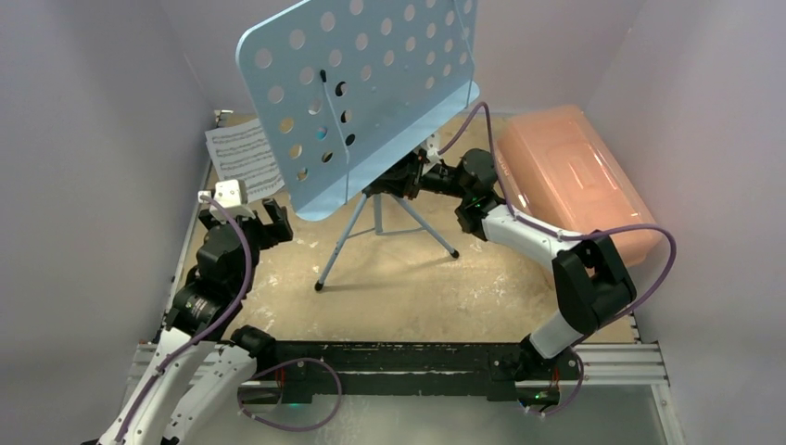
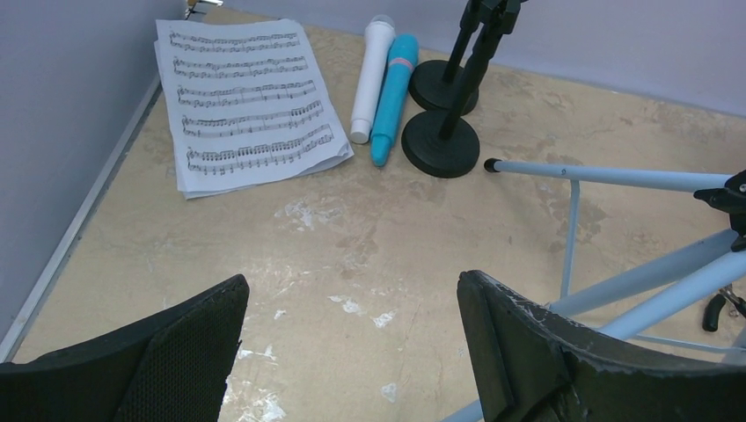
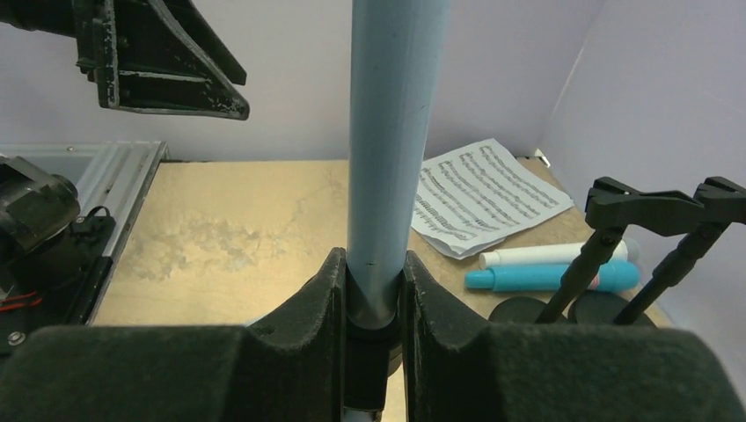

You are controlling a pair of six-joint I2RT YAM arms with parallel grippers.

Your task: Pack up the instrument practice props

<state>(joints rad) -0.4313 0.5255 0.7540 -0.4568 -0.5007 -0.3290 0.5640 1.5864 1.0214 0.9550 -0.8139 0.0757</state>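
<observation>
The light-blue perforated music rack (image 1: 361, 93) stands on its tripod legs (image 1: 385, 232) mid-table. My right gripper (image 3: 373, 264) is shut on the rack's pole (image 3: 391, 132), just above a black collar. My left gripper (image 2: 352, 286) hangs open over bare table left of the tripod, holding nothing. The sheet-music pages (image 2: 246, 101) lie at the far left. Beside them lie a white microphone (image 2: 371, 75) and a blue microphone (image 2: 393, 97). Two black round-based mic holders (image 2: 440, 145) stand right of the microphones.
A pink translucent box (image 1: 575, 181) sits lid-on at the far right, behind my right arm. A black pliers handle (image 2: 717, 308) shows under the tripod legs. Grey walls close in the left, back and right sides.
</observation>
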